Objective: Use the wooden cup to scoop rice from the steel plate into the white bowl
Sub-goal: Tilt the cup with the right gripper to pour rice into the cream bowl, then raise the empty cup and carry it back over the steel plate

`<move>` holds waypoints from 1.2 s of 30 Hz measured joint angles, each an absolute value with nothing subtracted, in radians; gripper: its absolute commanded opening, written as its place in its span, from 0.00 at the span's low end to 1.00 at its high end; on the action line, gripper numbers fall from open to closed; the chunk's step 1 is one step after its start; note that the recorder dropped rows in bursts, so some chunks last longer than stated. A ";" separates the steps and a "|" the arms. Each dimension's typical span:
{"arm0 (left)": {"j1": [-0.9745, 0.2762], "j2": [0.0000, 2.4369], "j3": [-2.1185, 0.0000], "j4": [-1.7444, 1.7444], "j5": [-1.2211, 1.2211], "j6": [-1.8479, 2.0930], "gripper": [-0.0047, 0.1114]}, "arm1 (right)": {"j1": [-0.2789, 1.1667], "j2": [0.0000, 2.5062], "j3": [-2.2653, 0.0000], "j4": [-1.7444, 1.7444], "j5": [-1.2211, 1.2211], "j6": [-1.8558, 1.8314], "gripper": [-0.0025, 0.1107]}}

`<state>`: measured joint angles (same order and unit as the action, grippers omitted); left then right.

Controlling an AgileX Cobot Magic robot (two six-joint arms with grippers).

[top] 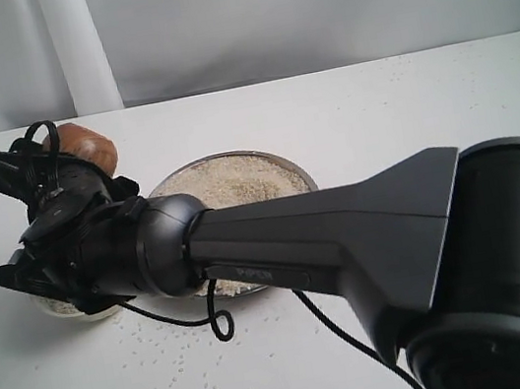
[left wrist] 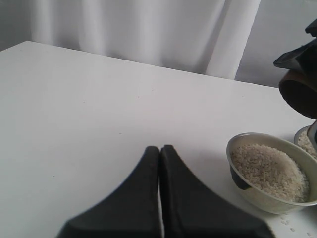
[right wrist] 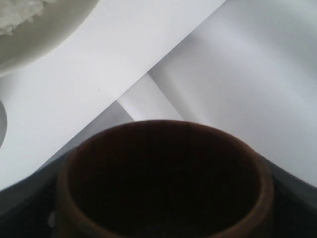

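End effector on my left arm (left wrist: 159, 154) is held well above the white worktop (left wrist: 89, 99), its two dark fingers pressed flat together with nothing between them. Near it stands the white bowl (left wrist: 257, 196), well filled with rice (left wrist: 270, 171). In the exterior view, starting at the right edge, my right end effector (right wrist: 161, 203) reaches across the middle and grips the wooden cup (top: 90, 146) by its sides, one finger on either flank. The cup is lifted clear of the worktop and tipped over, and through my right wrist camera its inside shows only dark. The bowl sits beneath that wrist, mostly hidden by it. Loose grains (top: 167, 355) lie scattered on the worktop in front of the bowl, and a black cable (top: 219, 321) droops from my forearm in a loop. Further right, at the middle of the scene, the steel plate (top: 307, 179) stands near the bowl, covered with a broad, flat heap of rice. The bulky dark body of my right arm (top: 508, 243) fills the lower right, and a pale curtain (top: 309, 7) hangs behind the worktop's far edge.
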<state>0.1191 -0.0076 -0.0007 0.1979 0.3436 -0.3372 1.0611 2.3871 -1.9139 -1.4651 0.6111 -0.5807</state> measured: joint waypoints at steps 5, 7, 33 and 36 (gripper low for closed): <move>0.119 -0.008 -0.001 0.198 0.344 -0.337 0.04 | 1.067 2.387 -1.914 -1.469 0.613 -0.576 0.02; 0.119 -0.008 -0.001 0.198 0.344 -0.337 0.04 | 1.069 2.387 -1.914 -1.463 0.613 -0.545 0.02; 0.119 -0.008 -0.001 0.198 0.344 -0.337 0.04 | 1.053 2.373 -1.914 -1.258 0.757 0.534 0.02; 0.119 -0.008 -0.001 0.198 0.344 -0.337 0.04 | 1.037 2.348 -1.914 -1.222 0.800 0.542 0.02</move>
<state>0.1191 -0.0076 -0.0007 0.1979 0.3436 -0.3372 1.0365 2.3478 -1.9139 -1.2225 0.8000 0.5423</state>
